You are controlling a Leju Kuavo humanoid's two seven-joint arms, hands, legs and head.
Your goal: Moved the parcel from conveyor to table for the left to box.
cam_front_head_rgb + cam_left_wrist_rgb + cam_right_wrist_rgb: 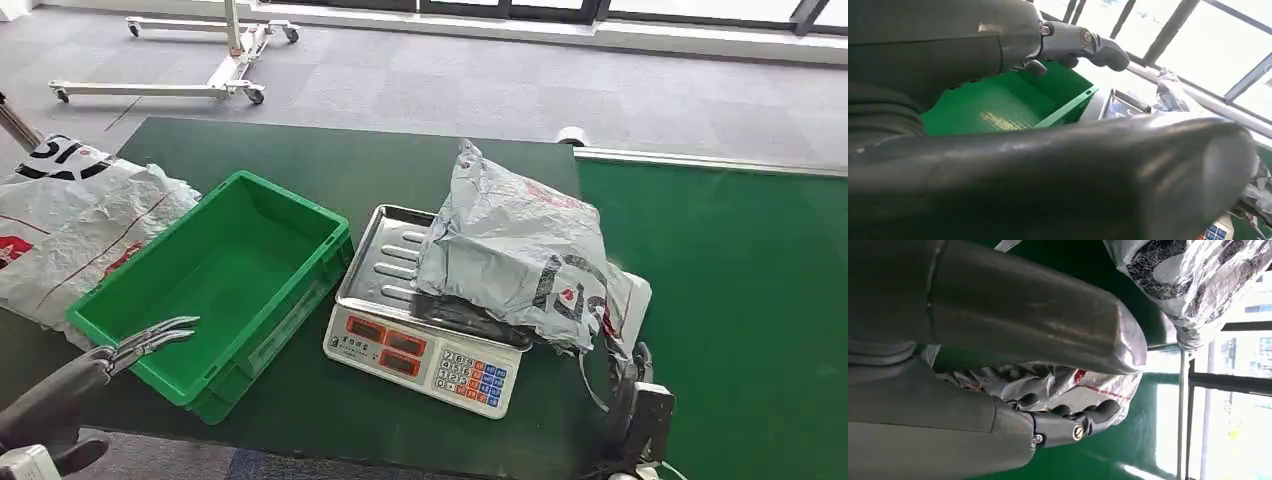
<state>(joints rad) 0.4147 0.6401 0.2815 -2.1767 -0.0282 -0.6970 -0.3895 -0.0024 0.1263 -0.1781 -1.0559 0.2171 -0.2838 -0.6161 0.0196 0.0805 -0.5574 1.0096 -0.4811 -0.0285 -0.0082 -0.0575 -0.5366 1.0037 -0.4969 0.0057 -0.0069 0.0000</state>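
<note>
Right now the grey parcel (520, 255) lies on the steel tray of a scale (425, 350), which stands on the dark green counter (330, 170); the bag hangs over the tray's right edge and covers most of it. Just left of the scale sits a green crate (215, 290) with nothing in it, and beyond the crate a heap of white bags (70, 225) lies at the counter's left end. The left hand (140, 345) hovers at the crate's near left corner, fingers stretched out and holding nothing. The right hand (1068, 422) is low by the parcel's right side, its fingers lightly curled against crinkled bag plastic; I cannot tell whether it grips it. To the right runs a brighter green conveyor (730, 280).
</note>
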